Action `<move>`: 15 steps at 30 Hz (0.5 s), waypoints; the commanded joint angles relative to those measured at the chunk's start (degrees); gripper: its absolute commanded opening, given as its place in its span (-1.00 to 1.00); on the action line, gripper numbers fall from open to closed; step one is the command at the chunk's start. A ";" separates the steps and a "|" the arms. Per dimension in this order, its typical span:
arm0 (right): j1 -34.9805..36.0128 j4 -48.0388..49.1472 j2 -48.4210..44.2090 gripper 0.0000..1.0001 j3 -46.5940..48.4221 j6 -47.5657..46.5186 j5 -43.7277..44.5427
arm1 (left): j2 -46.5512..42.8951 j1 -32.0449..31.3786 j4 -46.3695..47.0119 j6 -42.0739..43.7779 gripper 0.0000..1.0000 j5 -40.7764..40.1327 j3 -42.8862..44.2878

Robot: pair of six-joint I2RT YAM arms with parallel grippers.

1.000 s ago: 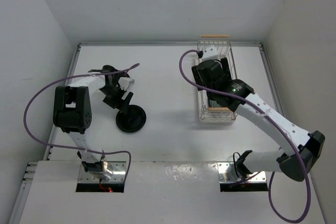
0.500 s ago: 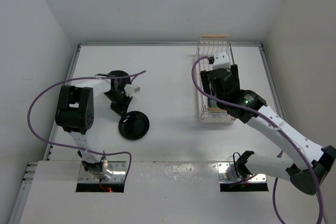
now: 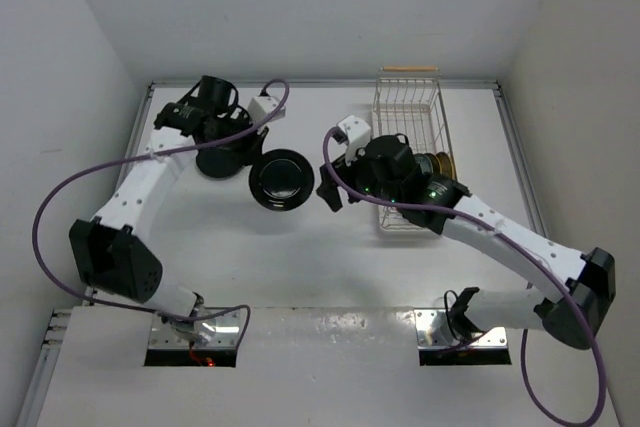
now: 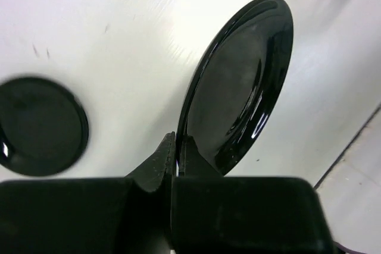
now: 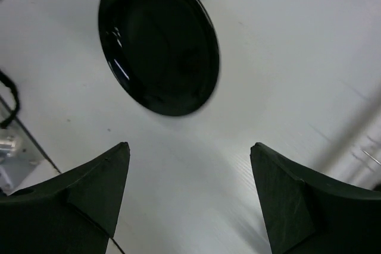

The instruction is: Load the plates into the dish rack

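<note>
My left gripper [image 3: 246, 161] is shut on the rim of a glossy black plate [image 3: 281, 179], which hangs tilted above the table's middle. In the left wrist view the jaws [image 4: 180, 146] pinch the lower edge of that plate [image 4: 238, 87]. A second black plate [image 4: 38, 126] lies flat on the table below it. My right gripper [image 3: 328, 193] is open just right of the held plate. The right wrist view shows the plate [image 5: 158, 46] ahead of the spread fingers [image 5: 107, 176], not between them. The white wire dish rack [image 3: 408, 107] stands at the back right with a yellow plate [image 3: 441, 165] in it.
The right arm's forearm crosses over the near end of the rack. White walls enclose the table on the left, back and right. A purple cable [image 3: 60, 207] loops from the left arm.
My left gripper shut on the black plate, lifted it off the table and carried it away and rightward. My right gripper left the rack and swung left toward the plate.
</note>
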 commanded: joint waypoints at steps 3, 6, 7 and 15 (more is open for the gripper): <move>1.12 11.71 6.72 0.62 2.66 3.95 -10.69 | -4.80 -4.06 -3.93 -0.01 -1.00 5.13 0.94; 1.73 12.68 9.97 0.62 3.19 4.84 -10.08 | -6.12 -4.59 -3.93 0.51 -1.00 7.59 0.94; 1.91 12.86 10.33 0.60 3.02 5.27 -9.46 | -6.99 -4.59 -4.45 1.74 -1.00 8.64 0.94; 1.65 17.33 9.29 -1.00 -0.41 9.58 -7.01 | -9.99 -4.59 -4.90 4.48 -1.00 12.89 0.42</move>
